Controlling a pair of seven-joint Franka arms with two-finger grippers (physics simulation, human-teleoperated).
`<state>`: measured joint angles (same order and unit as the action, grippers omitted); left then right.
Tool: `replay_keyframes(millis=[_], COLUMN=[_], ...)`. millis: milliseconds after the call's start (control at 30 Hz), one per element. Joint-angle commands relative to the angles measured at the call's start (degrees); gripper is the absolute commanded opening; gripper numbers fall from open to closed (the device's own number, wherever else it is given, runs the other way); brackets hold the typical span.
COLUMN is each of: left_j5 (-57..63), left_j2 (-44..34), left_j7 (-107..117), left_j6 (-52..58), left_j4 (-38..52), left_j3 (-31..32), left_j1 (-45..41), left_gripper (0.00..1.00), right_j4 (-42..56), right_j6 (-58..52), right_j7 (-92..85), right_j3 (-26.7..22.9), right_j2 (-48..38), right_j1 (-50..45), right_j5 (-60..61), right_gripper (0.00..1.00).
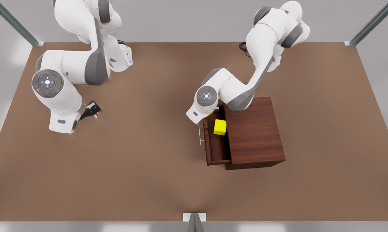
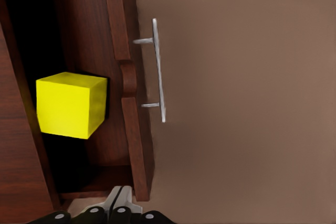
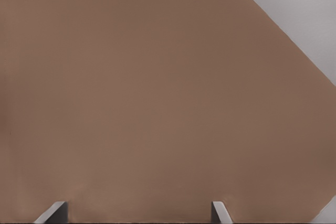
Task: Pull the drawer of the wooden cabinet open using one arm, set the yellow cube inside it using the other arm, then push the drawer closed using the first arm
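- The bench [image 1: 168, 180] was a plain brown surface with metal posts at its corners; the wooden cabinet [image 1: 255, 132] stood nearer the edge on the front view's right.
- You had the drawer [image 1: 213, 151] pulled partly out toward the bench's middle, and the yellow cube [image 1: 220, 127] sat inside it, close against the cabinet's face, clear of the front panel.
- Your left gripper [image 2: 119, 203] hovered over one end of the drawer front, its jaws pressed together on nothing; the silver bar handle [image 2: 158, 72] lay just beside that panel.
- Your right gripper [image 1: 91, 110] waited well apart, low over bare bench toward the opposite edge, jaws spread and empty.
- The step in hand looked like the closing push. You would have done best to set the closed fingers flat against the panel near the handle's middle, not the end, and press squarely so the drawer would not skew or jolt the cube.
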<state>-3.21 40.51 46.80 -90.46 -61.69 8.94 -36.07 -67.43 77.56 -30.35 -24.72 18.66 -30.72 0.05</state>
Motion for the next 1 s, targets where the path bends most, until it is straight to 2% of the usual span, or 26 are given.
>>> replay_keyframes(millis=[0,33,100,167,267,433,600,967], left_j5=[0.66,1.36,1.54,4.17,5.4,5.58,5.58,6.19], left_j2=[3.96,6.68,8.62,9.41,8.97,8.45,8.18,7.22], left_j7=[96.09,103.74,119.3,123.18,119.92,114.39,108.15,105.77], left_j6=[-24.05,-25.9,-28.01,-32.67,-33.46,-28.63,-24.23,-24.23], left_j4=[0.69,2.53,3.68,2.98,-1.42,-4.49,-5.64,-8.89], left_j3=[-0.15,-1.03,-1.03,-1.03,-1.03,-1.03,-0.77,0.37], left_j1=[-2.69,-4.01,-4.1,-4.36,-3.66,-2.96,-1.73,1.44], left_gripper=[0.21,0.21,0.21,0.21,0.21,0.21,0.21,0.21], right_j4=[-5.24,-15.79,-15.54,-15.8,-15.36,-15.01,-15.01,-15.1], right_j6=[-12.19,-3.65,-2.42,-2.77,-3.21,-4.7,-4.88,-4.79], right_j7=[38.96,38.17,38.08,38.08,38.87,39.4,39.4,39.4], right_j3=[14.25,17.33,17.34,17.42,17.16,16.9,16.9,16.9], right_j2=[-6.88,-12.77,-9.7,-9.43,-8.38,-8.55,-8.2,-8.11], right_j1=[13.04,17.27,17.19,16.4,16.49,17.54,17.45,17.45], right_j5=[-0.4,-0.49,-0.57,-0.57,-0.05,0.22,0.22,0.22], right_gripper=[1.0,1.0,1.0,1.0,1.0,1.0,1.0,1.0])
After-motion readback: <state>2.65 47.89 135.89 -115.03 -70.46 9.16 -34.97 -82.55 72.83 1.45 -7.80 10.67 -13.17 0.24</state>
